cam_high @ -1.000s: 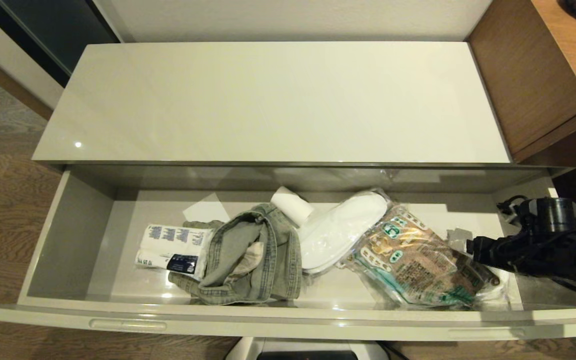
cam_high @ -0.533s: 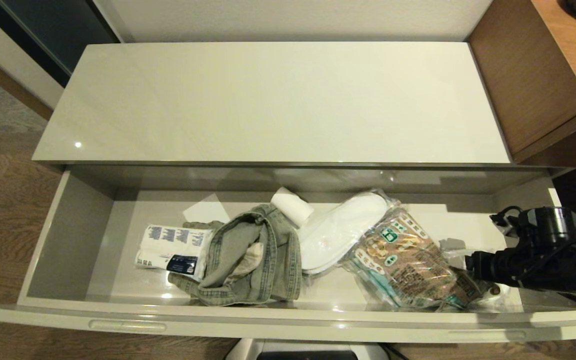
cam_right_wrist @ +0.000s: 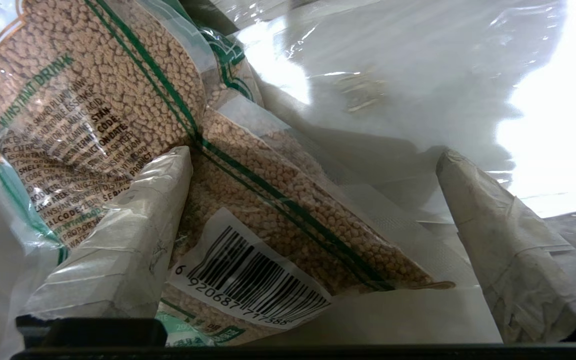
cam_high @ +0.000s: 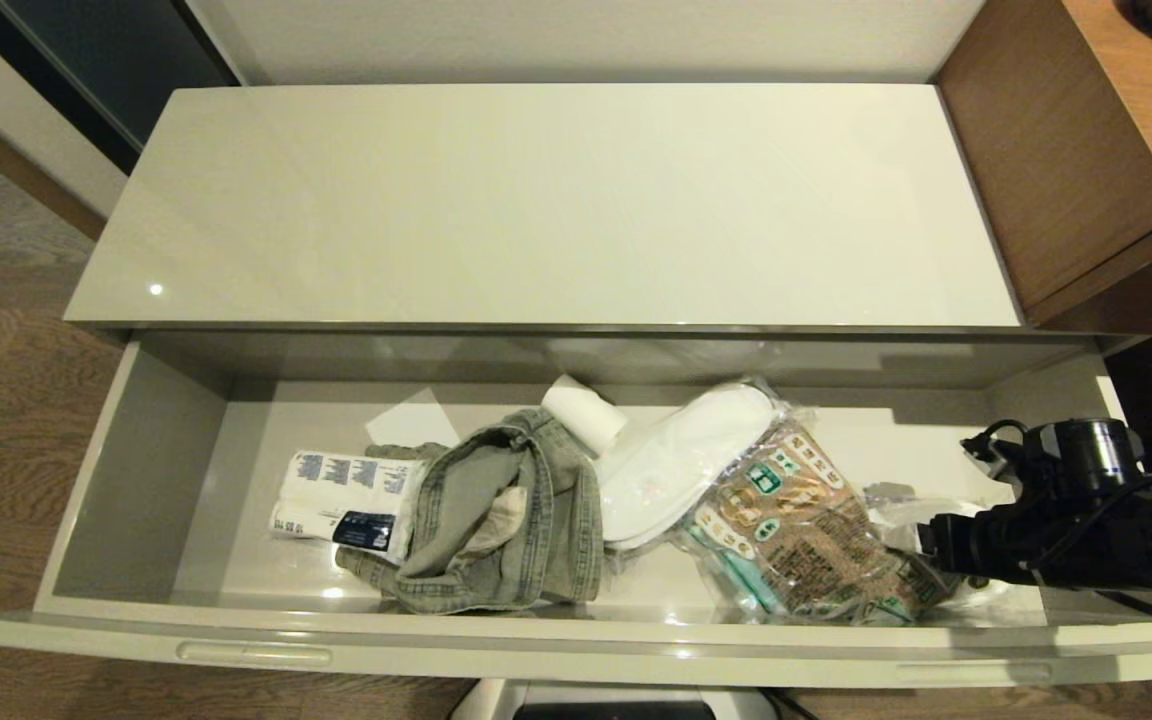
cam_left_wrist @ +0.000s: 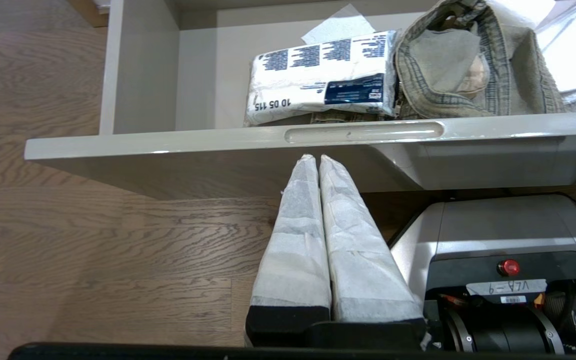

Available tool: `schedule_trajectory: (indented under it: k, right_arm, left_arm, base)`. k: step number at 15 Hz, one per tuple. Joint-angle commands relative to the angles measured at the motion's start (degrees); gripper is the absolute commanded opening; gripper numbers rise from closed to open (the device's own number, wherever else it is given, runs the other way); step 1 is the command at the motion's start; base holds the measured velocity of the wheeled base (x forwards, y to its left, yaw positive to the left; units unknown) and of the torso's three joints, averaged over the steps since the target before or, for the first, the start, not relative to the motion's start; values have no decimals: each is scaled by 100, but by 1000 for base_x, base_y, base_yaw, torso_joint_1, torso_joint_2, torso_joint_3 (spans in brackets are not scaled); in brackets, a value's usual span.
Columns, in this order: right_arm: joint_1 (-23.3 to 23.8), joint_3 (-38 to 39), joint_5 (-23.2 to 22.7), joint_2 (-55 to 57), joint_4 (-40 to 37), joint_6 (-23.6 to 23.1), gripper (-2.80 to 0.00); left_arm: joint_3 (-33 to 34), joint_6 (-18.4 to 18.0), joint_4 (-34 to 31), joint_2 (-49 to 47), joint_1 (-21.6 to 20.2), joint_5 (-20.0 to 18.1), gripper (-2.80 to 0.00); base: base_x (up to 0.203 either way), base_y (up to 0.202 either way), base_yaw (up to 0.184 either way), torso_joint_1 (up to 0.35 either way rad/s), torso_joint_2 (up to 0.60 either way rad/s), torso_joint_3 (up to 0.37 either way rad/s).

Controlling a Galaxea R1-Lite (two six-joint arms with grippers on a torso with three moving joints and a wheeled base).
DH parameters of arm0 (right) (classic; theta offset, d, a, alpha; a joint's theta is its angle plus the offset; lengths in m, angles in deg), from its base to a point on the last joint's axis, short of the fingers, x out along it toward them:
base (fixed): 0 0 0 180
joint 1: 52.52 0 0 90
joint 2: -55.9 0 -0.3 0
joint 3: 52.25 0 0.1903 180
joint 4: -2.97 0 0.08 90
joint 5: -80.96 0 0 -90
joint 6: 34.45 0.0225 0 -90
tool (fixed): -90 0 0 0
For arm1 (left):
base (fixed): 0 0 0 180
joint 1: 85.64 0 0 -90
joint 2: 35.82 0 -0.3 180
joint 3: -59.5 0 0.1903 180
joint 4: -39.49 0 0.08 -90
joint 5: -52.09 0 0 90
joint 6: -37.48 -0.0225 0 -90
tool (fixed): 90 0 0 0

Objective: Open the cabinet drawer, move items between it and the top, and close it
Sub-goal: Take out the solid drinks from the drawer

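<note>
Where right gripper (cam_right_wrist: 313, 165) straddles it — crinkly bag (cam_high: 796, 530) | brown granules, green-white print

Right gripper's fingertips (cam_high: 921, 555) hidden in head view behind crinkly clear bag of brown granules (cam_high: 796, 535). Bag cut off by right wrist frame edges. Faded denim garment (cam_high: 496, 525) lies partly under white blue-printed pack.

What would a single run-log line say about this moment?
drawer: open | right end effector: open, straddling clear crinkly bag | left end effector: shut, parked below drawer front | cabinet top: nothing on it
</note>
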Motion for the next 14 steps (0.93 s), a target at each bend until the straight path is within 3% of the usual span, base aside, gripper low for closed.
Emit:
schedule_trajectory:
  k: [1,5,14]
  right_arm:
    - [-56,7,-136,101,0,26,0]
    - [-56,7,-676,257,9,219,0]
    - [-47,-10,-782,284,62,412,0]
  left_arm:
    - [0,-4,2,-7,-2,-2,-280]
    - [0,-7,2,-7,-2,-2,-280]
    - [0,-7,2,-7,-2,-2,-280]
  base:
    - [0,0,0,0,0,0]
    - [0,0,0,0,0,0]
    - [0,0,0,0,0,0]
